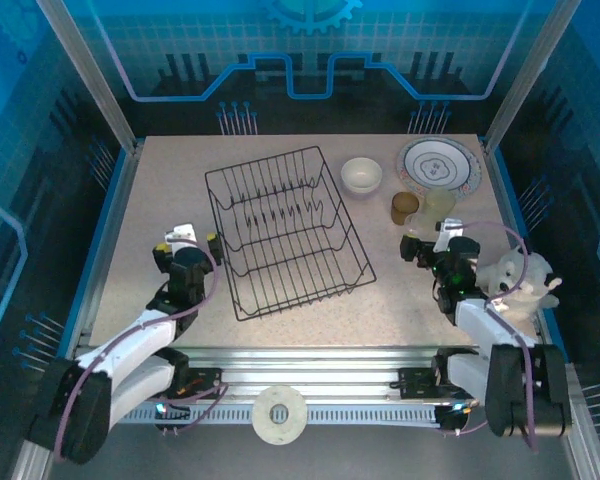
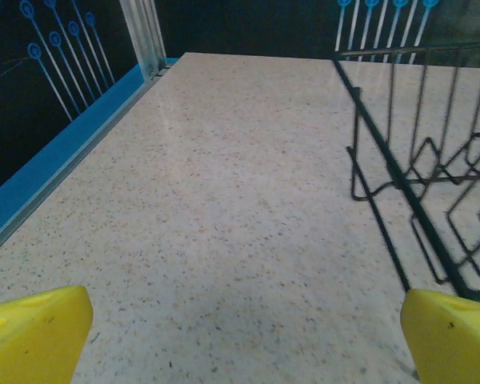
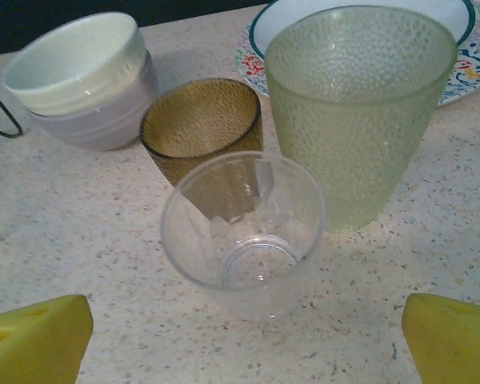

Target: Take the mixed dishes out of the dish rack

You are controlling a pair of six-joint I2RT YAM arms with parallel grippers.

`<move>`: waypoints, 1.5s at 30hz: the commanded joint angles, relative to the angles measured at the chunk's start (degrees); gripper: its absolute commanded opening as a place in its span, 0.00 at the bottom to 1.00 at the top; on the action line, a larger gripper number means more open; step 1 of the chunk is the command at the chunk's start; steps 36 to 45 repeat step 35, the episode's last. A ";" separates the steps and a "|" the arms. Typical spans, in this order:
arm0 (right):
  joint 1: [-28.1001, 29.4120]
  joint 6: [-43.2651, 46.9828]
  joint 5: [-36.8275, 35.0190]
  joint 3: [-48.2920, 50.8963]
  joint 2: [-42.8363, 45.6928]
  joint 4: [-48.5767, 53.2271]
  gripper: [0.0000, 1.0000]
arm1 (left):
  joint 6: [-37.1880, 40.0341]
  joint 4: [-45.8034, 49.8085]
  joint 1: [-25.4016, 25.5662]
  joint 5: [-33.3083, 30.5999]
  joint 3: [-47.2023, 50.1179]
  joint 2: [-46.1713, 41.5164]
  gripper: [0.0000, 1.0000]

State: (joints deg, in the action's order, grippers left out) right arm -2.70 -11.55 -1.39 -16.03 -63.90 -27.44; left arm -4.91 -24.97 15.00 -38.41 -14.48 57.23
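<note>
On the table (image 1: 160, 180) the dish rack (image 1: 285, 232) sits in the middle, its long axis running away from me and skewed a little to the left. From the top view its prongs stand bare, so I judge the unloading done or all but done.

The dishes are grouped at the far right of the table, close beside the rack. The squiggle-patterned plate (image 1: 438, 163) lies flat at the back, with the cream bowl (image 1: 361, 175) to its left. In the right wrist view the bowl seems to sit inside a paler lilac one.

In front of the plate the yellowish cup (image 3: 360, 112) and the brown cup (image 3: 202, 132) stand upright just beside each other. A small clear cup (image 3: 244, 240) stands nearest of all, also upright and mouth up.

That clear cup is what my next move turns on. It stands straight ahead of the right gripper (image 3: 240, 348), centred on the gap between the spread fingers (image 3: 36, 340) and touching neither, so this gripper is released and carries nothing. Pushing forward would knock it into the two cups behind, so I would draw straight back.

The left gripper (image 2: 240, 340) is also spread wide and holding nothing. It sits over bare table with the rack's left wall just to its right, the farther arm from the dishes
</note>
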 commanded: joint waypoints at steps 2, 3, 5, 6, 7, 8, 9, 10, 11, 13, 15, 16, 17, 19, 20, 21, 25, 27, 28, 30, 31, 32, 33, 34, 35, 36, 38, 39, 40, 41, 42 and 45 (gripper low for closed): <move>-1.20 2.89 -0.65 0.38 -7.11 -16.83 1.00 | 5.95 -18.49 -4.16 9.28 1.81 9.11 0.99; -0.96 3.37 -0.65 -0.33 -8.02 -16.79 1.00 | 6.01 -20.96 -5.19 10.63 1.36 11.25 0.99; -0.72 3.82 -0.98 -0.97 -10.39 -19.52 1.00 | 5.34 -24.37 -6.53 13.52 0.48 14.84 0.99; -0.67 4.12 -0.96 -1.40 -11.25 -19.88 1.00 | 4.93 -25.70 -6.91 14.56 -0.23 16.55 0.99; -0.72 4.62 -0.65 -1.54 -11.82 -20.25 1.00 | 5.43 -27.39 -7.28 15.32 -0.85 18.53 0.99; -0.63 4.90 -0.44 -1.49 -12.64 -21.57 1.00 | 6.29 -27.89 -7.40 15.68 -1.94 20.80 0.99; -0.64 4.88 -0.33 -1.29 -13.68 -22.97 1.00 | 6.19 -29.88 -8.14 16.10 -2.36 23.22 0.99; -0.60 4.71 -0.13 -1.03 -14.99 -24.98 1.00 | 5.87 -33.84 -8.59 15.76 -2.36 27.55 0.99; -0.56 4.54 0.22 -0.73 -16.29 -27.03 1.00 | 6.90 -39.46 -8.87 17.58 -1.94 30.96 0.99; 0.16 5.26 0.16 -1.19 -17.72 -27.76 1.00 | 7.69 -43.07 -8.84 17.53 -1.75 33.90 0.99; 1.32 6.44 -0.69 -2.46 -17.80 -25.30 1.00 | 6.15 -37.85 -9.09 17.74 -2.72 32.22 0.99; 2.00 7.32 -0.32 -2.88 -18.87 -25.75 1.00 | 6.73 -38.30 -9.12 17.49 -3.24 32.84 0.99; 2.79 8.58 -0.18 -3.14 -20.13 -25.91 1.00 | 6.89 -37.44 -9.03 17.51 -3.74 32.84 0.99; 3.69 9.24 -1.02 -1.52 -24.68 -34.19 1.00 | 6.40 -35.52 -9.18 17.62 -4.57 32.68 0.99; 4.24 9.39 -2.93 -0.66 -24.57 -35.52 1.00 | 6.36 -35.83 -9.20 17.68 -4.34 32.61 0.99; 4.29 8.97 -3.87 -0.82 -23.10 -32.75 1.00 | 6.60 -36.22 -9.12 17.69 -4.10 32.64 0.99; 4.47 9.44 -3.31 -1.82 -23.48 -31.43 1.00 | 6.80 -36.55 -9.03 17.78 -4.06 32.68 0.99; 4.88 9.77 -3.78 -2.13 -24.05 -31.81 1.00 | 6.71 -36.19 -9.03 17.86 -4.15 32.59 0.99; 5.09 10.00 -4.12 -2.50 -23.81 -30.67 1.00 | 6.77 -36.12 -9.07 17.99 -4.29 32.70 0.99; 5.55 10.23 -5.07 -2.80 -24.10 -30.77 1.00 | 6.39 -34.53 -9.39 18.87 -4.90 32.50 0.99; 5.65 10.17 -5.22 -2.86 -23.84 -30.44 1.00 | 6.23 -33.80 -9.74 19.59 -5.24 32.39 1.00; 5.61 10.24 -5.48 -2.74 -24.05 -30.90 1.00 | 5.96 -33.17 -9.99 20.08 -5.36 32.20 0.99; 5.65 10.17 -5.74 -2.69 -23.99 -30.84 1.00 | 5.96 -33.46 -9.99 19.96 -5.27 32.31 0.99; 5.70 10.12 -5.99 -2.61 -23.99 -31.01 1.00 | 6.03 -33.98 -10.00 19.96 -5.00 32.27 0.99; 5.73 10.14 -6.03 -2.49 -24.08 -31.34 1.00 | 6.18 -34.49 -10.00 19.89 -4.71 32.33 0.99; 5.73 10.14 -6.03 -2.49 -24.08 -31.34 1.00 | 6.18 -34.49 -10.00 19.89 -4.71 32.33 0.99; 5.73 10.14 -6.03 -2.49 -24.08 -31.34 1.00 | 6.18 -34.49 -10.00 19.89 -4.71 32.33 0.99; 5.73 10.14 -6.03 -2.49 -24.08 -31.34 1.00 | 6.18 -34.49 -10.00 19.89 -4.71 32.33 0.99; 5.73 10.14 -6.03 -2.49 -24.08 -31.34 1.00 | 6.18 -34.49 -10.00 19.89 -4.71 32.33 0.99; 5.73 10.14 -6.03 -2.49 -24.08 -31.34 1.00 | 6.18 -34.49 -10.00 19.89 -4.71 32.33 0.99; 5.73 10.14 -6.03 -2.49 -24.08 -31.34 1.00 | 6.18 -34.49 -10.00 19.89 -4.71 32.33 0.99; 5.73 10.14 -6.03 -2.49 -24.08 -31.34 1.00 | 6.18 -34.49 -10.00 19.89 -4.71 32.33 0.99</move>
